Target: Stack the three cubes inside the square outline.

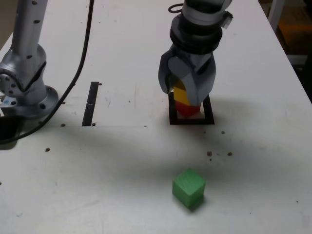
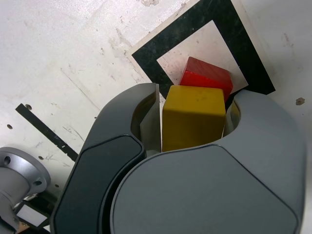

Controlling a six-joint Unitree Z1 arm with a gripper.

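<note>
The red cube (image 1: 189, 109) (image 2: 207, 75) lies inside the square outline (image 1: 191, 120) (image 2: 195, 19). On top of it rests the yellow cube (image 1: 180, 91) (image 2: 193, 119), turned slightly against the red one. My gripper (image 1: 184, 95) (image 2: 195, 92) hangs straight down over the stack with a jaw close on each side of the yellow cube. A thin dark seam shows beside one pad, and I cannot tell whether the jaws still press the cube. The green cube (image 1: 188, 187) sits alone on the table nearer the camera in the exterior view.
A straight black tape strip (image 1: 90, 103) (image 2: 46, 131) lies toward the exterior view's left. The arm's silver base (image 1: 24, 73) and a black cable (image 1: 83, 53) stand at the far left. Small dark crumbs dot the white table (image 1: 122, 161).
</note>
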